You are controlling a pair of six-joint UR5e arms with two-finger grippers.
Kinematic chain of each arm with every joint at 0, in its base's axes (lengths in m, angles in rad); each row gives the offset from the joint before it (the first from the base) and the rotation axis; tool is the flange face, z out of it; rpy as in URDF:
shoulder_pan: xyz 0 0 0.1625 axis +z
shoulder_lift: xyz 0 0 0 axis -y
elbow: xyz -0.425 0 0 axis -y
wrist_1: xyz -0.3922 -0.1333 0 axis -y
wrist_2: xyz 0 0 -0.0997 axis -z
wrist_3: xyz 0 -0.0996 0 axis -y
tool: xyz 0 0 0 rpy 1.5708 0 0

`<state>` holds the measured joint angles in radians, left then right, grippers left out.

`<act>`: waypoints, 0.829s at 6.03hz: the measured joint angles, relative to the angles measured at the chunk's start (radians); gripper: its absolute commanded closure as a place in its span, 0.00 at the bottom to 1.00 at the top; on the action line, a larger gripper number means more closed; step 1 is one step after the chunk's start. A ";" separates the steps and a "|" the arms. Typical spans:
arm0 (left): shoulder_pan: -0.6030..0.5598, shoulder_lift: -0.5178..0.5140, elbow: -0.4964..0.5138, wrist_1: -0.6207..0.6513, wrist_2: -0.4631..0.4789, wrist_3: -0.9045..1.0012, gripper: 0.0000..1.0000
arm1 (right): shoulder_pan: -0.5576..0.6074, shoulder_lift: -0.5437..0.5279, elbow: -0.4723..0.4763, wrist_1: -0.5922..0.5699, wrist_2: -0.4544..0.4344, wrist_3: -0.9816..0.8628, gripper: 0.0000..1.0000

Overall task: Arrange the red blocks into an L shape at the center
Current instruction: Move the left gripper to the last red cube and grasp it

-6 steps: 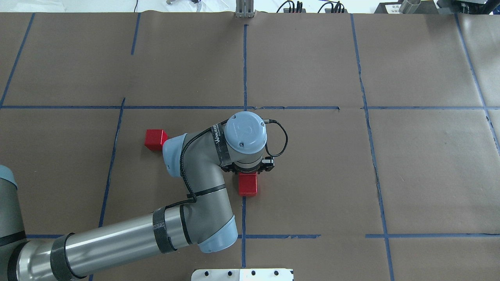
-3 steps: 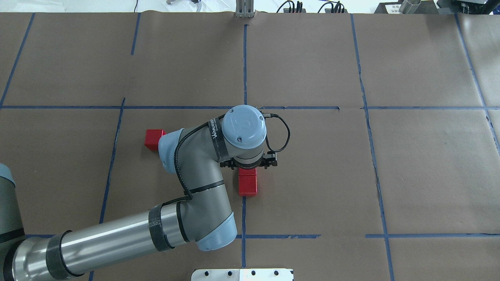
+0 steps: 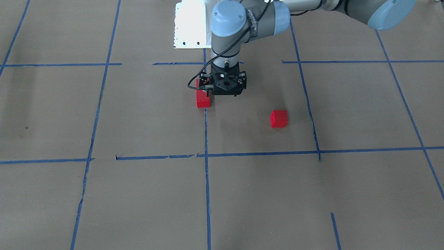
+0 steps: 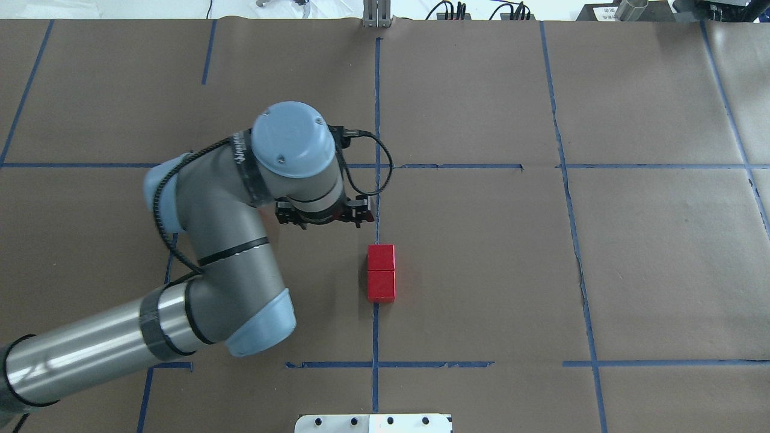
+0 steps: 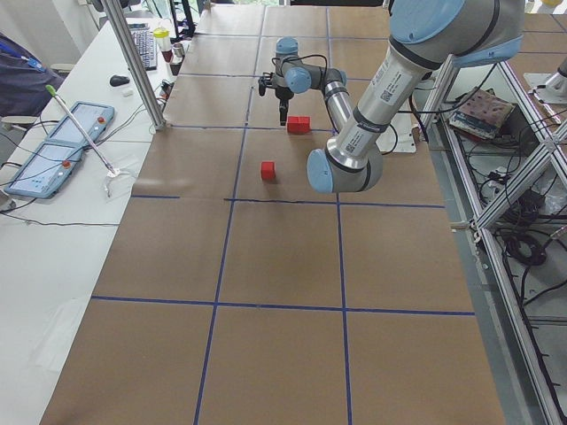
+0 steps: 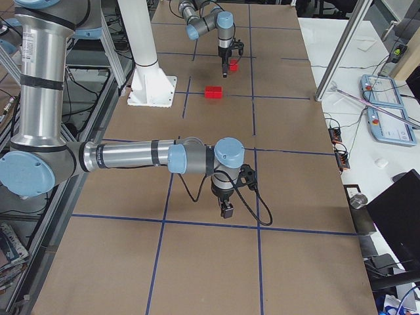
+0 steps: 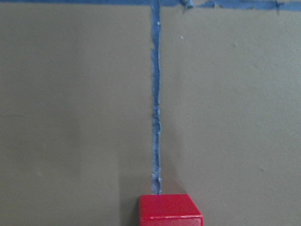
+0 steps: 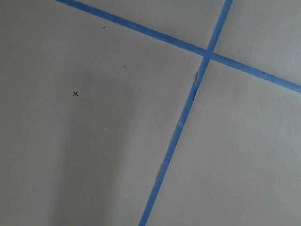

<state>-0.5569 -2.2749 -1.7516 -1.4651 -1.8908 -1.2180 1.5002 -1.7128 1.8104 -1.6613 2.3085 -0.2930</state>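
Table (image 4: 662,270) middle, far from every edge: left arm (image 4: 228,252), its pincer (image 3: 226,89), red blocks (image 4: 381,272) nearby.
Pincer's grip: empty; two blocks touch in a row; only the front view shows the third block (image 3: 279,118), arm-hidden overhead.

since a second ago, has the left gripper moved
yes. the left gripper was over the two blocks on the centre tape line; now it is to that line's left in the overhead view, clear of them.
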 measured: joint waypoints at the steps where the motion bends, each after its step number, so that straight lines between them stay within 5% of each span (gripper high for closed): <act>1: -0.048 0.100 -0.081 0.000 -0.005 0.007 0.00 | 0.000 0.000 0.001 0.000 0.001 0.000 0.01; 3: -0.096 0.188 -0.109 -0.010 -0.003 0.122 0.00 | 0.000 0.001 0.001 0.000 0.000 0.001 0.01; 5: -0.110 0.207 -0.018 -0.101 -0.002 0.163 0.00 | 0.000 0.004 -0.005 0.000 0.000 0.001 0.01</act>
<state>-0.6666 -2.0681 -1.7697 -1.5660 -1.8927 -1.0551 1.5002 -1.7092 1.8050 -1.6609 2.3082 -0.2922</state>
